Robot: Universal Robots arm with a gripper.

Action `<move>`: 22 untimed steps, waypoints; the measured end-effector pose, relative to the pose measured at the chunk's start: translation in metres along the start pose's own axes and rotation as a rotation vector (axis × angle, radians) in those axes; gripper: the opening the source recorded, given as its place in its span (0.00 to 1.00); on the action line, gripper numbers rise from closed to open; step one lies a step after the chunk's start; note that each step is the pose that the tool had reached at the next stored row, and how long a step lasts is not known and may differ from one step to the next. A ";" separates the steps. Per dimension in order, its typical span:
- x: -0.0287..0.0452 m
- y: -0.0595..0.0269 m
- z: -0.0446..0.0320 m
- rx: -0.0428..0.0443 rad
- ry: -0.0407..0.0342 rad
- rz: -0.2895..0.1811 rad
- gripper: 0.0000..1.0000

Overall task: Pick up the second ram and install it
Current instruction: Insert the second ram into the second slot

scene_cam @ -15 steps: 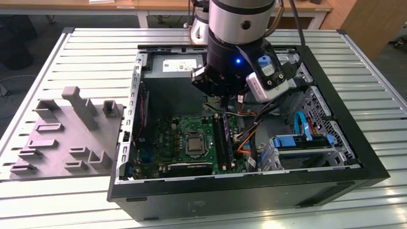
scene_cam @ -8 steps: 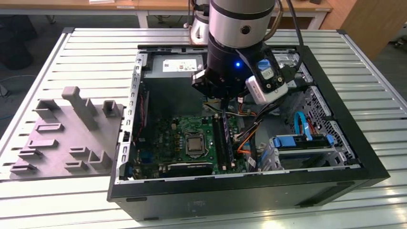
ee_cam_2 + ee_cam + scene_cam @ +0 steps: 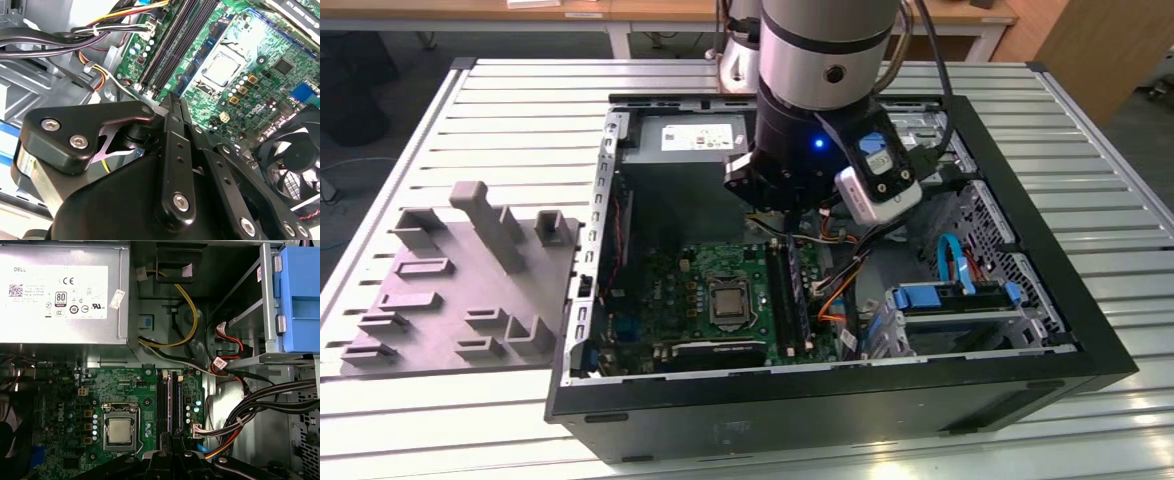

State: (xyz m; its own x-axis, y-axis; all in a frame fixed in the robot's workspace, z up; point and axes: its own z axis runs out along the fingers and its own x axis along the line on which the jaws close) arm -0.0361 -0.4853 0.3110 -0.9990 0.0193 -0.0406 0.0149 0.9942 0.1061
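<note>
Second wrist view: fingers of gripper drawn together, clamped on second ram. In first wrist view the ram is a slim dark strip seen edge-on, in line w/ the black socket rails, along their length; contact w/ rails cannot be told. Rails sit beside CPU on green mobo. Second wrist view adds a fan at board edge. First wrist view adds PSU w/ white printed label, white cable tag, blue drive bracket. Exterior view: arm near vertical, wrist inside open PC case. Grey tray lies on slatted table, beside case on the exterior view's left.
</note>
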 end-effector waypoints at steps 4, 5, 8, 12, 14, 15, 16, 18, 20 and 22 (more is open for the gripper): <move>-0.0005 -0.0003 0.0024 0.0001 0.0002 -0.001 0.12; -0.0005 -0.0003 0.0024 0.0002 0.0002 -0.002 0.12; -0.0006 -0.0003 0.0025 -0.0001 0.0001 -0.002 0.12; -0.0004 -0.0008 0.0076 -0.0002 0.0002 -0.002 0.12; -0.0003 -0.0008 0.0079 0.0000 0.0002 -0.002 0.12; -0.0003 -0.0008 0.0079 0.0002 0.0003 -0.002 0.12; -0.0003 -0.0008 0.0079 0.0001 0.0003 -0.002 0.12; -0.0003 -0.0009 0.0086 -0.0002 0.0002 -0.002 0.12; -0.0002 -0.0012 0.0117 -0.0003 0.0002 -0.002 0.12; -0.0001 -0.0016 0.0153 0.0003 0.0003 -0.002 0.12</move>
State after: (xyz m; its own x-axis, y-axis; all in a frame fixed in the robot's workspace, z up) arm -0.0354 -0.4853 0.2957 -0.9990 0.0172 -0.0405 0.0129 0.9943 0.1057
